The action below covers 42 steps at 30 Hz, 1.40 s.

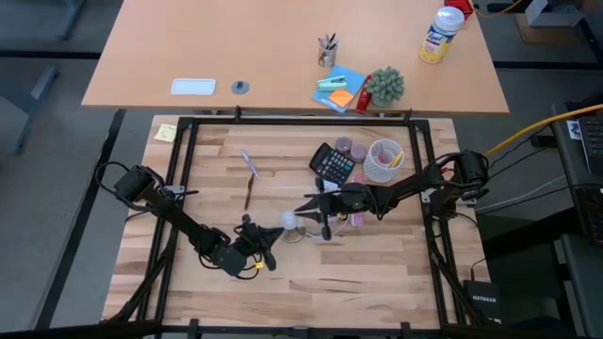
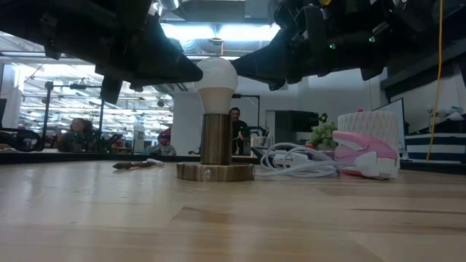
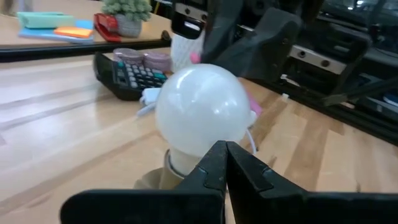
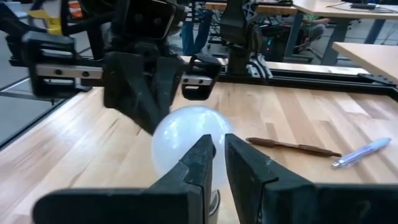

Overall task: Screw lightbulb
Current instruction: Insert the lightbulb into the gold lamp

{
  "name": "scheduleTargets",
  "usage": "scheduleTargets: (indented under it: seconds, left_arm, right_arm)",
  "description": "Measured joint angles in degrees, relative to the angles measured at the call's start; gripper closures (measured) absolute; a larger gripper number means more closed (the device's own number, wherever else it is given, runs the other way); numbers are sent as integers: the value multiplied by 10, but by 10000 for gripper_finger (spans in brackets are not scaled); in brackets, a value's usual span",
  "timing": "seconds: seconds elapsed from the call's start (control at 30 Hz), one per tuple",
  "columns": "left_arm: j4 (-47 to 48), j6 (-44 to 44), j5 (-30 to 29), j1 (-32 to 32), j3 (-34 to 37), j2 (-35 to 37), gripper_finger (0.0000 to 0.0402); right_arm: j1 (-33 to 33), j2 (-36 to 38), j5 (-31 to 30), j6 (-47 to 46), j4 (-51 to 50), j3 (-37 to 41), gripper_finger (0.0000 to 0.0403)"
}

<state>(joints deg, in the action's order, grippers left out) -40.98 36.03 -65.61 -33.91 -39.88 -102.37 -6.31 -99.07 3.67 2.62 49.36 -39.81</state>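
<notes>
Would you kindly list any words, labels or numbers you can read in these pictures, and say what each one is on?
"NETGEAR": on the small black box at the table's right edge, high view.
Label on the yellow and white canister: too small to read.
Calculator keys: too small to read.
Nothing else legible.

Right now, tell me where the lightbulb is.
In the high view the lightbulb stands mid-table on a brass socket, between the left gripper and the right gripper.
</notes>
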Motion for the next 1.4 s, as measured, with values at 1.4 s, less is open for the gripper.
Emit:
scheduleTargets:
  seconds: [1.4]
  left_arm:
    - [9, 44, -148, -66, 0, 0, 401]
  right_arm:
    - [-1, 55, 18, 12, 12, 1, 352]
